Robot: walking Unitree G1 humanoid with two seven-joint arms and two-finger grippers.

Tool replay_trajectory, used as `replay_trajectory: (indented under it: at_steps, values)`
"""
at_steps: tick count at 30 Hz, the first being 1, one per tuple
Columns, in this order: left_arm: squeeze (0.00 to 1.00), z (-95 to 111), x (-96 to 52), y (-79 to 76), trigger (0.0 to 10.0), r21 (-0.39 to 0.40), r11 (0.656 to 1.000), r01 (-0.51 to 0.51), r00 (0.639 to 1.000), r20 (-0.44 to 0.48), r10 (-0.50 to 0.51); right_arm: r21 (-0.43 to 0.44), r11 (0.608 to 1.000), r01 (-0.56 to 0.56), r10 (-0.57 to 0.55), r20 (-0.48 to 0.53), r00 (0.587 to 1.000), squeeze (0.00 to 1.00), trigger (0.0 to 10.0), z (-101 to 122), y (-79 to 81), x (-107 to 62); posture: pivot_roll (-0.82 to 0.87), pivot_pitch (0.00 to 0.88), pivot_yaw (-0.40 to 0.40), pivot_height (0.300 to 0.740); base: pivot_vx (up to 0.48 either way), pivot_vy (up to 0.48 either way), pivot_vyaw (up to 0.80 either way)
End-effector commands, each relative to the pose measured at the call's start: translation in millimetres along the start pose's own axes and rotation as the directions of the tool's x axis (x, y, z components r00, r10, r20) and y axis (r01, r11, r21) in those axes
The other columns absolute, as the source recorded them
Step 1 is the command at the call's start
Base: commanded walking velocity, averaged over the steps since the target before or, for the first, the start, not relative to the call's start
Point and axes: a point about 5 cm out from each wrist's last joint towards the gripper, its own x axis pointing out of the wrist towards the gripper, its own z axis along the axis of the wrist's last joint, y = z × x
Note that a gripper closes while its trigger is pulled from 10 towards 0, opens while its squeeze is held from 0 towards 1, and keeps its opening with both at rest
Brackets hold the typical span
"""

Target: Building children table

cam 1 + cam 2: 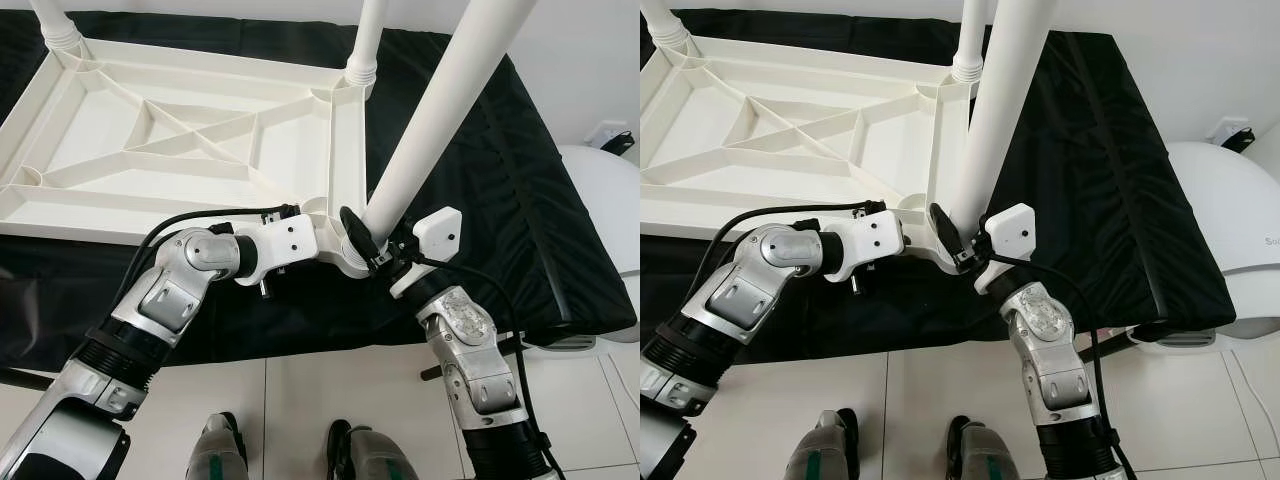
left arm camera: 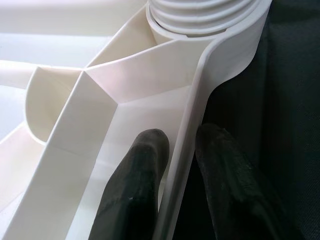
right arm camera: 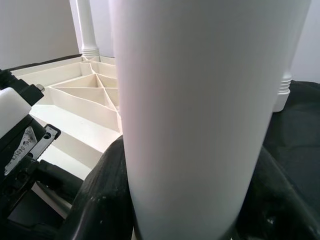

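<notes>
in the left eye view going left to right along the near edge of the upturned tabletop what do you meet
left end effector clamped on the tabletop rim → table leg standing in the corner socket → right end effector gripping that leg → black cloth → white appliance

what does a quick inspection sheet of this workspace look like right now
surface: black cloth covering a low platform, tiled floor in front
job's things: white tabletop lying upside down, ribs up; two legs already standing in the far corners; near-corner leg leaning in its socket
clutter: nothing seen
grippers: left gripper pinches the tabletop's rim beside the threaded socket; right gripper shut around the base of the near-corner leg
cables: black cable looping over the left arm, another along the right forearm
surroundings: white wall, white rounded appliance on the right, robot's feet below
</notes>
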Motion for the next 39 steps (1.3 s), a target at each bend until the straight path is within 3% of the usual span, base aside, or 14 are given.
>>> replay_trajectory:
  at_steps: [1,39]
  values:
    - [0.00,-4.5,1.9,-0.5,10.0,-0.012,1.000,-0.022,0.999,-0.024,0.022,0.048,0.998,0.032,-0.025,-0.146,0.989,0.00,10.0,-27.1,1.9,-8.5,0.10,0.247,-0.056,0.740,0.000,0.000,0.00]
    - [0.00,-3.7,1.0,-0.7,10.0,-0.002,1.000,-0.013,1.000,-0.027,0.013,0.036,0.978,0.205,-0.198,-0.127,0.972,0.00,10.0,-25.9,4.4,-3.6,0.12,0.247,-0.047,0.740,0.000,0.000,0.00]
